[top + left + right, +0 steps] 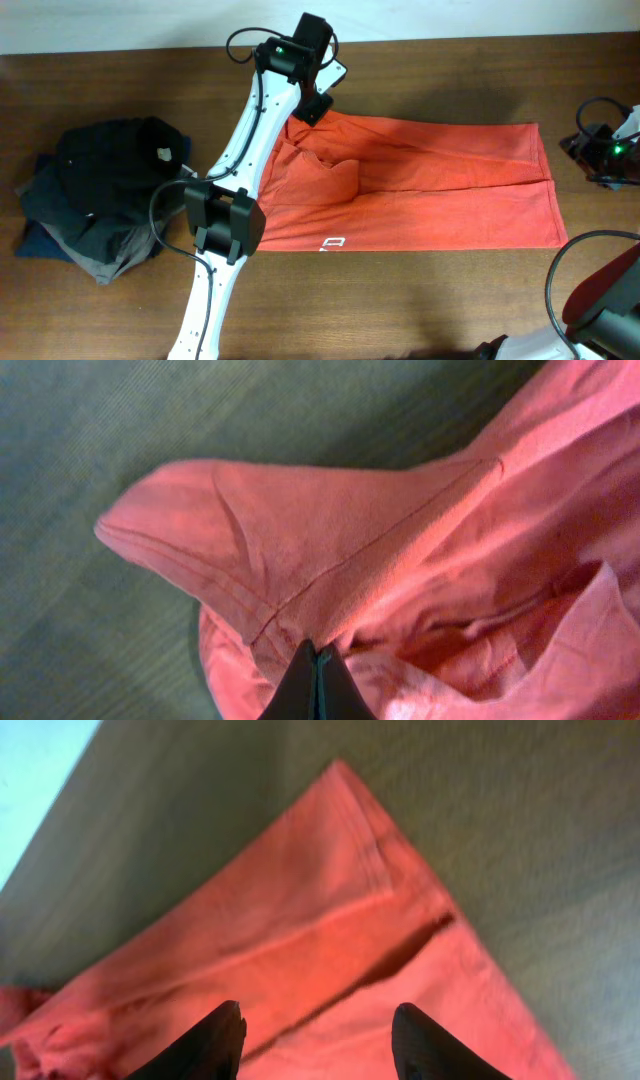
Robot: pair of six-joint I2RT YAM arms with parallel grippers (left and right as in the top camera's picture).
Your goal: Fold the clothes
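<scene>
The red-orange T-shirt (430, 190) lies spread on the brown table, folded into a long band, with small white lettering (333, 243) at its near edge. My left gripper (312, 108) is at the shirt's far left corner. In the left wrist view its fingers (316, 652) are shut with bunched shirt fabric (350, 530) at the tips, a sleeve sticking out to the left. My right gripper (318, 1020) is open and empty, hovering above a corner of the shirt (330, 920). In the overhead view both arms show, the right one at the bottom right.
A pile of black, navy and grey garments (100, 195) lies at the table's left side. The right gripper hovers at the right edge. The left arm (235, 200) stretches across the shirt's left end.
</scene>
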